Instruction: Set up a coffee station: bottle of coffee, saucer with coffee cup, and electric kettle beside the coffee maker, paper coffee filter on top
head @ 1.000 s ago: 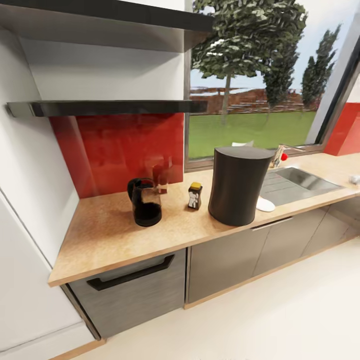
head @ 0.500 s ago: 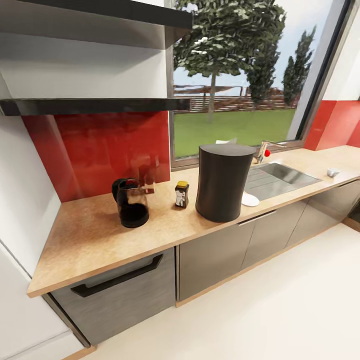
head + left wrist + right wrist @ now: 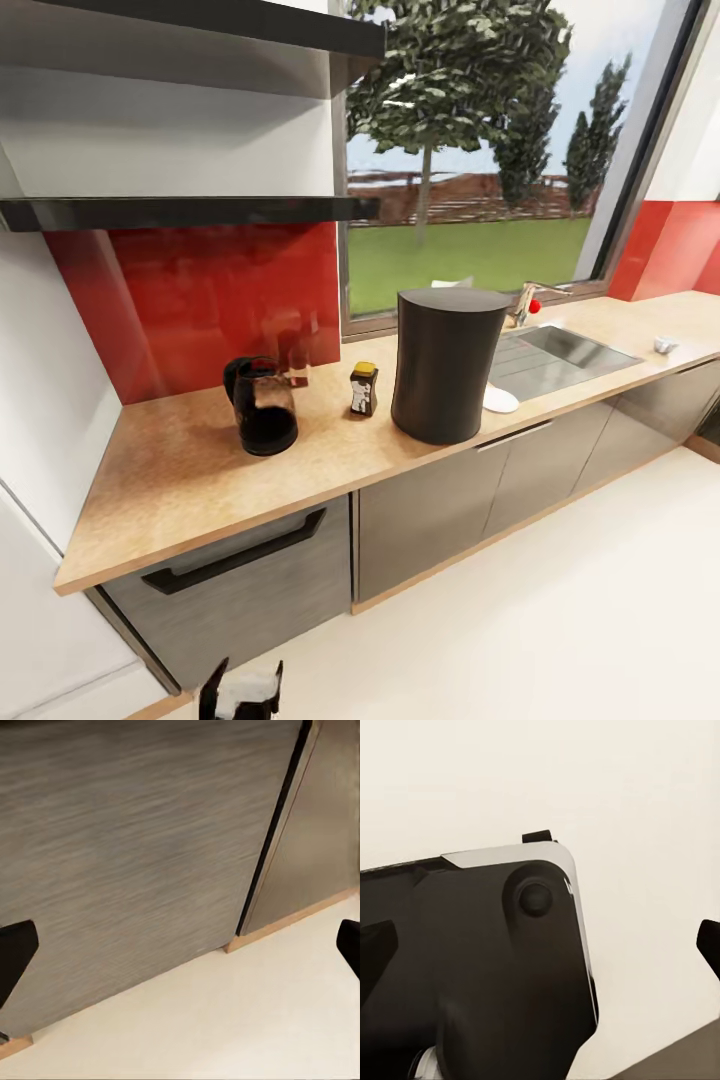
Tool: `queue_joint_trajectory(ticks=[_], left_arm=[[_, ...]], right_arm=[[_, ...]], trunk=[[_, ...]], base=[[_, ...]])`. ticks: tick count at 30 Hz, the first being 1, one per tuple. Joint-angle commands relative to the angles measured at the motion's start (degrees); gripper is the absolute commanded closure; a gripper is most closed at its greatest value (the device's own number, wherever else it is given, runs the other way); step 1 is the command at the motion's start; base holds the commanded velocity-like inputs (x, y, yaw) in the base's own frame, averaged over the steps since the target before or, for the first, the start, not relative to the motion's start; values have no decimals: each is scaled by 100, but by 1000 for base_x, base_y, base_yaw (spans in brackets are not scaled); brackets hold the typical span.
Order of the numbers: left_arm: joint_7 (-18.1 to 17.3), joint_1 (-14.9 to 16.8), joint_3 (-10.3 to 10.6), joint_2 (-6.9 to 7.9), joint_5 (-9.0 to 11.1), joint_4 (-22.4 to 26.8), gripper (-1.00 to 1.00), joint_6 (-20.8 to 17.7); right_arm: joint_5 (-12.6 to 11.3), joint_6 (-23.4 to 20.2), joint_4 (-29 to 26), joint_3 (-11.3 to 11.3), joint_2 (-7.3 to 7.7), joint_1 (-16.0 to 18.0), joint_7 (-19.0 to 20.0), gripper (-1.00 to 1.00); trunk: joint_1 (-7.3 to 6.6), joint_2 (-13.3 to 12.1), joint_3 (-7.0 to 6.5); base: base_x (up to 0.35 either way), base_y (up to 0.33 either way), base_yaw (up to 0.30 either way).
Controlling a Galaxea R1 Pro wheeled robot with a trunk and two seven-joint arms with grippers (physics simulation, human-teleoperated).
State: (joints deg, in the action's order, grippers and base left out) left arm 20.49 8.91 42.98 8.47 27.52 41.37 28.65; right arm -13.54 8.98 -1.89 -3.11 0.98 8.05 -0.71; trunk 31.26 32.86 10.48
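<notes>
Coffee maker point(image 3: 447, 365): upright on the countertop point(image 3: 180, 470), just left of the sink point(image 3: 560, 355); stays put.
Bottle of coffee point(image 3: 363, 388): already on the countertop, just left of the coffee maker, upright, not touching it.
Electric kettle point(image 3: 262, 405): further left along the countertop, apart from the bottle, upright, handle toward the red wall.
Saucer point(image 3: 499, 399): white disc peeking out from behind the coffee maker's right side, at the sink's near edge; cup not made out.
Paper filter: possibly the pale sliver behind the coffee maker's top near the window sill; too small to be sure.
Kitchen shelf point(image 3: 190, 211): thin dark slab above the red wall, nothing seen on it.
Left gripper point(image 3: 240, 690): low at the head view's bottom edge, fingers pointing up, spread wide, holding nothing; the left wrist view faces the grey drawer front point(image 3: 135, 847) and pale floor.
Right gripper point(image 3: 540, 937): fingertips at the frame's two edges, spread wide, nothing between them; aimed at the robot's own dark body and the floor.
Key relation: kettle lies up, forward and slightly right of the left gripper, well above it; left arm judged the nearer one.
Likely next need: raise the left arm over the counter edge before any reach.
</notes>
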Motion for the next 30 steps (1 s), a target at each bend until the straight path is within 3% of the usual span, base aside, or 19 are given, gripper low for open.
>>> queue_joint_trajectory(ticks=[1,5,8,9,11,15,16,21,22,23,26,27,30], left_arm=[[50,61,45,16,38,209,-100,19],[-26,215,45,31,32,756,-100,-11],[-506,398,27,46,28,1236,-100,-64],[-904,554,-17,62,32,1572,-100,-135],[-991,621,-66,65,37,1761,-100,-272],[-1088,706,-165,24,43,2423,-100,-1054],[-1108,721,-178,-7,43,2916,-100,-1575],[-1211,761,-181,-30,70,3839,-100,-2445],[-1502,861,-301,29,102,4224,-100,-2812],[-1586,885,-444,41,106,4294,-100,-2909],[-2103,914,-1266,66,140,4386,-100,-3239],[-2252,915,-1445,68,147,4392,-100,-3313],[-3374,895,-2633,79,149,4404,-100,-3855]], right_arm=[[-43,27,4,-33,-1,4,-6,-100],[-43,39,5,-32,-1,4,-7,-100],[-43,42,6,-32,-1,4,-8,-100],[-43,43,5,-32,-1,4,-8,-100],[-43,43,4,-32,-1,4,-8,-100],[-43,43,4,-32,-1,4,-8,-100],[-43,43,4,-32,-1,4,-8,-100],[-43,43,4,-32,-1,4,-8,-100],[-43,43,7,-32,-1,4,-8,-100],[-43,43,7,-32,-1,4,-8,-100],[-43,43,11,-32,-1,4,-8,-100],[-43,43,11,-32,-1,4,-8,-100],[-43,43,12,-32,-1,4,-8,-100]], trunk=[[2,9,10],[2,9,10],[2,9,10],[2,9,10],[2,9,10],[2,9,10],[2,9,10],[2,9,10],[2,9,10],[2,9,10],[2,9,10],[2,9,10],[2,9,10]], base=[[0,0,0],[0,0,0],[0,0,0],[0,0,0],[0,0,0],[0,0,0],[0,0,0],[0,0,0],[0,0,0],[0,0,0],[0,0,0],[0,0,0],[0,0,0]])
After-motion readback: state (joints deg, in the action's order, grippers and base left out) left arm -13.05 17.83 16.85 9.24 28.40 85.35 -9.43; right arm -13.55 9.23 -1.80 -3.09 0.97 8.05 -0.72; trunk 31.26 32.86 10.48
